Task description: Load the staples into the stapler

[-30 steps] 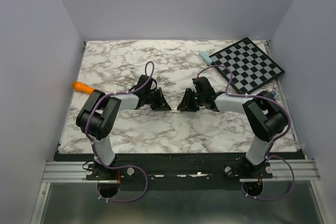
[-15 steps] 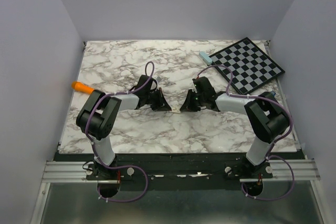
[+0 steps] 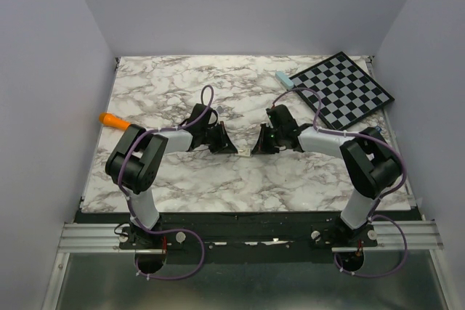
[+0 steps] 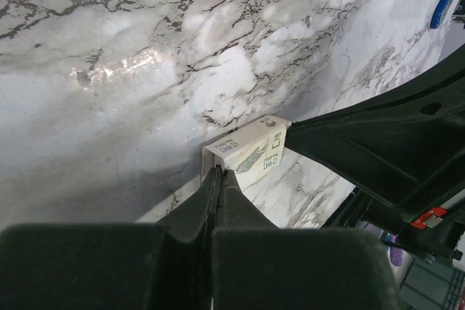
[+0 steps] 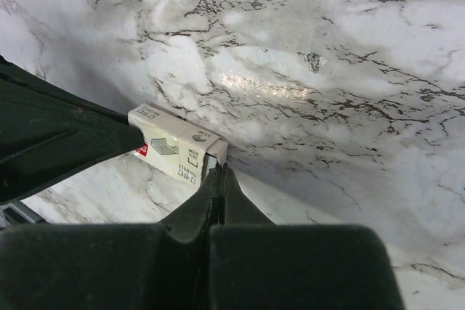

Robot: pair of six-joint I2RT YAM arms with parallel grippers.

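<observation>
Staples box (image 4: pixel 247 154) lies btwn my two grippers: L gripper (image 4: pixel 218 176) tips at its left end, R gripper (image 5: pixel 220 170) tips at its right end. Both are pressed together.

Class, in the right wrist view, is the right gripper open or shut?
Shut. The right gripper has its fingers meeting with no gap, tips at one end of the staple box. Whether they pinch a flap: cannot tell.

Light: bright, even, diffuse from overhead. Glare: sheen patches on marble tabletop (image 4: pixel 116 70) in both wrist views. Shadows: soft, dark beneath left claw (image 4: pixel 216 179) and right claw (image 5: pixel 219 172). Focus: near claw bodies blurred.
</observation>
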